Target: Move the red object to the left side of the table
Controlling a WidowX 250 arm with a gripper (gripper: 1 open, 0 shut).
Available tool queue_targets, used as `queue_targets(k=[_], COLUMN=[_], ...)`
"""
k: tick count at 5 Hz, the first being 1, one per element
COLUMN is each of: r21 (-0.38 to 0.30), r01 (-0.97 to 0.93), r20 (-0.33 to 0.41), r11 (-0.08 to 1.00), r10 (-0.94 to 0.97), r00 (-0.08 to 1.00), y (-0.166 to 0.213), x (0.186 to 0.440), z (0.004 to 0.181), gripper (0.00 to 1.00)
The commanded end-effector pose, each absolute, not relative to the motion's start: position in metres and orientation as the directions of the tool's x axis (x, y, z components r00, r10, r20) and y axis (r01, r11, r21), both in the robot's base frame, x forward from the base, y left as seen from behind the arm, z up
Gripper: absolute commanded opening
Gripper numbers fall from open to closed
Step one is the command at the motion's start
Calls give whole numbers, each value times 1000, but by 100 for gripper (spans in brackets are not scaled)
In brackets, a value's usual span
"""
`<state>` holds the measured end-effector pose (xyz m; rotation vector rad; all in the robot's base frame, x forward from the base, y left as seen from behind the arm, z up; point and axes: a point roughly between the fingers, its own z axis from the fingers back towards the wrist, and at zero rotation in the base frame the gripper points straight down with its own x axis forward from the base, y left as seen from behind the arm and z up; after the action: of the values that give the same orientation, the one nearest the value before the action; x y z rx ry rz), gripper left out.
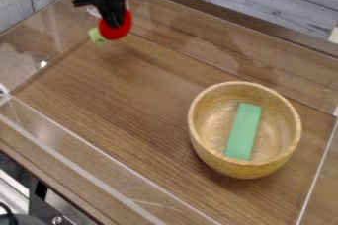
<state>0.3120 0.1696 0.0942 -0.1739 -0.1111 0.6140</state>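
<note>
Wood-grain surface [132, 101] with clear acrylic walls. Pincer [114, 19] at far left, closed on red object [115, 28], held clear above surface. Wooden bowl [246, 128] near right, holding green flat block [244, 130].

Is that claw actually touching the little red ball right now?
Touching. In the camera view the gripper is closed on the red object, its fingers pressed against the ball's sides, holding it clear of the table.
</note>
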Motion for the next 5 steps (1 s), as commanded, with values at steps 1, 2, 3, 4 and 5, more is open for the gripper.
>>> queue_targets(k=[1, 2, 3, 4, 5], r21=[-181, -158, -135, -112, -92], r01=[-610, -672, -672, -671, -672], r20=[142, 151, 161, 171, 179], r11=[772, 724, 729, 733, 734], r10=[634, 690, 685, 679, 677], r00=[760, 708, 711, 714, 714], y=[184, 193, 209, 216, 215], x=[304, 294, 292, 293, 295], z=[116, 103, 97, 90, 75], gripper=[0, 0, 0, 0, 0])
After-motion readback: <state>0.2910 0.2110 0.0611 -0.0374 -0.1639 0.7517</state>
